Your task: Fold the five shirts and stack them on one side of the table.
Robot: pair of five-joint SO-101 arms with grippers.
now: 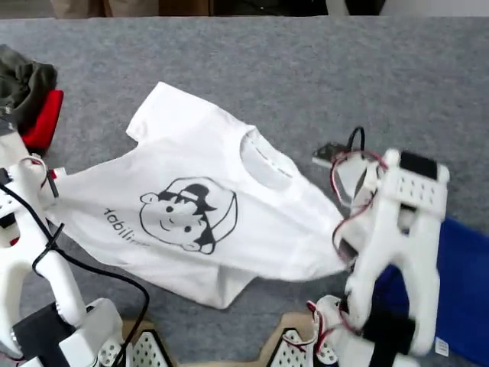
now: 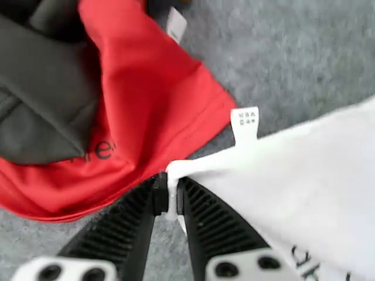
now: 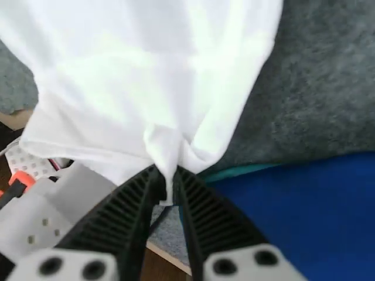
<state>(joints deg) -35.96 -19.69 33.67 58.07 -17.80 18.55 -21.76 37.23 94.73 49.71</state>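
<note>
A white shirt (image 1: 199, 222) with a cartoon face print hangs stretched above the grey table (image 1: 321, 84), held at two ends. My left gripper (image 2: 167, 196) is shut on the shirt's hem corner (image 2: 176, 175), at the left of the table in the high view (image 1: 47, 180). My right gripper (image 3: 167, 175) is shut on a bunched part of the white shirt (image 3: 146, 76), at the right of the table (image 1: 348, 245). A red shirt (image 2: 140, 111) and a dark shirt (image 2: 41, 99) lie together at the far left. A blue shirt (image 1: 458, 290) lies at the right.
The red shirt (image 1: 42, 118) and dark shirt (image 1: 23, 80) sit at the table's left edge. Both arm bases (image 1: 153, 348) stand along the near edge. The far part of the grey table is bare. A small dark part with cables (image 1: 332, 153) sits by the right arm.
</note>
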